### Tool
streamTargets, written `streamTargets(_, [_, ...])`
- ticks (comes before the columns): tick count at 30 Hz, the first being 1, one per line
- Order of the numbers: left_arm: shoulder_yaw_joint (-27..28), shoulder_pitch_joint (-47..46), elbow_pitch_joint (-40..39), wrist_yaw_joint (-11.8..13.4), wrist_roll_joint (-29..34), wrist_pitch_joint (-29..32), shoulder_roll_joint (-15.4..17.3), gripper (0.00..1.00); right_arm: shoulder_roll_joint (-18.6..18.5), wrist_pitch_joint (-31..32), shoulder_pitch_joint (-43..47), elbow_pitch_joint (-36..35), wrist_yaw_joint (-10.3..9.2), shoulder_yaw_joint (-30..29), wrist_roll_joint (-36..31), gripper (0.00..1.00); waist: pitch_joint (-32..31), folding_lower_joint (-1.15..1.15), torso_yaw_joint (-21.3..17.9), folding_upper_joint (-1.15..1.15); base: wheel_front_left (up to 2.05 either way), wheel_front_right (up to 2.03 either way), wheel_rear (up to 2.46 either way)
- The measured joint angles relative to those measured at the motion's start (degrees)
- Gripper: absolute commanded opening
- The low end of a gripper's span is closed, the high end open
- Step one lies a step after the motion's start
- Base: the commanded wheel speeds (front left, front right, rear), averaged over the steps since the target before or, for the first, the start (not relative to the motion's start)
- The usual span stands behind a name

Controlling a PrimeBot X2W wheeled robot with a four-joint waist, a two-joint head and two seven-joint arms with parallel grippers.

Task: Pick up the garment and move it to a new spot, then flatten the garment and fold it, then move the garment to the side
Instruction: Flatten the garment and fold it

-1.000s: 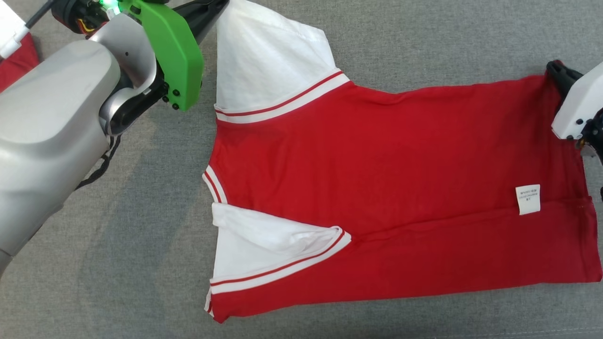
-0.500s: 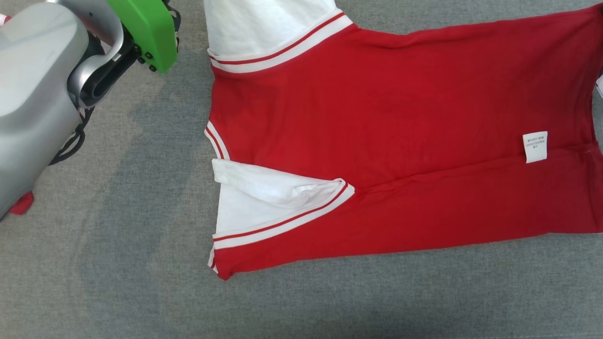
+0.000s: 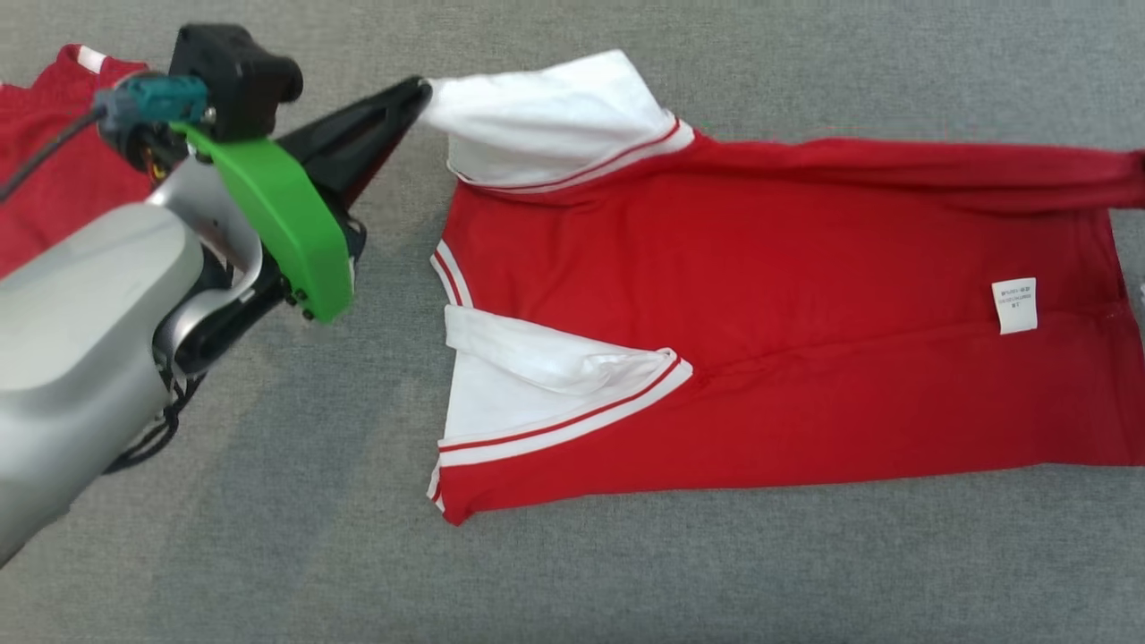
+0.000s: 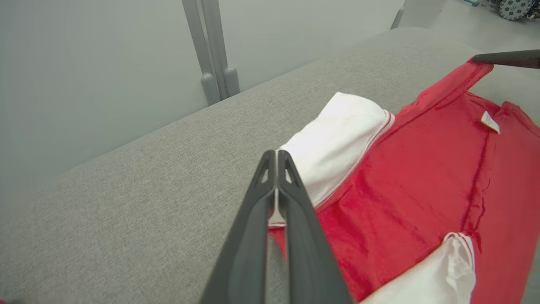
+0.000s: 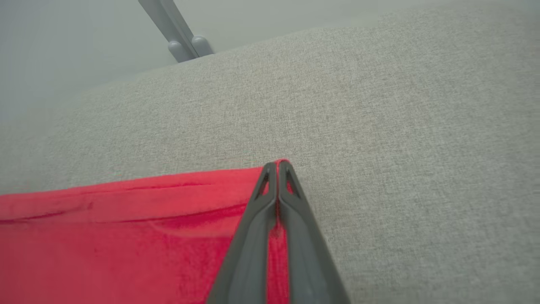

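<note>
Red garment [image 3: 760, 295] now raised along its far edge

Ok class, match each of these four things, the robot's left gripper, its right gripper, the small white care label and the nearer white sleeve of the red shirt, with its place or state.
Column one:
1. left gripper
2. right gripper
3. small white care label
4. nearer white sleeve

Column two:
A. folded in over the red body
B. shut on the farther white sleeve
C. lying on red cloth near the hem
D. shut on a hem corner of the red cotton shirt

Pairs: 1-B, 2-D, 3-C, 4-A
</note>
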Motion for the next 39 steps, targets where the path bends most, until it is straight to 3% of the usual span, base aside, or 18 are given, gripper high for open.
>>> streamTargets(13, [-0.15, 15.07, -16.69, 6.62, -0.8, -0.36, 6.86, 0.0, 0.67, 0.57, 12.54, -4.85, 0.0, -4.45, 1.0, 0.0, -4.14, 0.0, 2.21, 0.0, 0.0, 0.0, 0.0])
streamTargets(25, [-0.21, 25.75, -17.44, 10.33, 0.7, 1.1, 4.81, 0.0, 1.75, 0.18, 16.52, -3.38, 0.0, -4.94, -0.19, 0.0, -4.27, 0.0, 3.47, 0.0, 0.0, 0.0, 0.0])
streamTargets(26, [-0.22, 26.74, -16.72, 10.61, 0.69, 1.11, 4.17, 0.0, 1.89, 0.4, 16.74, -3.05, 0.0, -4.95, -0.13, 0.17, -4.22, 0.0, 3.47, 0.0, 0.0, 0.0, 0.0])
streamTargets(27, [-0.26, 27.69, -16.04, 11.06, 0.74, 1.08, 3.49, 0.0, 2.12, 0.49, 16.99, -2.74, 0.0, -4.9, -0.03, 0.46, -4.32, 0.0, 3.43, 0.0, 0.0, 0.0, 0.0])
streamTargets(28, [-0.25, 27.92, -15.69, 11.4, 1.03, 0.6, 3.21, 0.2, 2.24, 0.62, 17.03, -2.6, 0.0, -4.83, 0.11, 0.59, -4.42, 0.0, 3.41, 0.0, 0.0, 0.0, 0.0])
streamTargets(29, [-0.14, 28.24, -15.23, 11.99, 1.25, -0.29, 2.77, 0.53, 2.43, 0.58, 17.09, -2.43, 0.0, -4.75, 0.24, 1.0, -4.61, 0.0, 3.36, 0.0, 0.0, 0.0, 0.0])
streamTargets(30, [0.23, 28.7, -14.85, 12.63, 1.29, -1.49, 2.35, 1.0, 2.74, 0.13, 17.15, -2.24, 0.0, -4.82, 0.37, 1.0, -4.88, 0.0, 3.31, 0.0, 0.0, 0.0, 0.0])
streamTargets(35, [3.83, 31.69, -13.73, 17.19, 2.3, -8.66, 0.09, 1.0, 3.75, -4.69, 19.05, -2.7, 0.0, -4.69, -0.33, 1.0, -6.97, 0.0, 3.0, 0.0, 0.0, 0.0, 0.0])
streamTargets(39, [10.87, 37.08, -13.47, 21.56, 4.05, -10.1, -1.99, 1.0, 6.1, -8.96, 21.58, -2.9, 0.0, -3.38, -0.42, 1.0, -9.49, 0.0, 2.55, 0.0, 0.0, 0.0, 0.0])
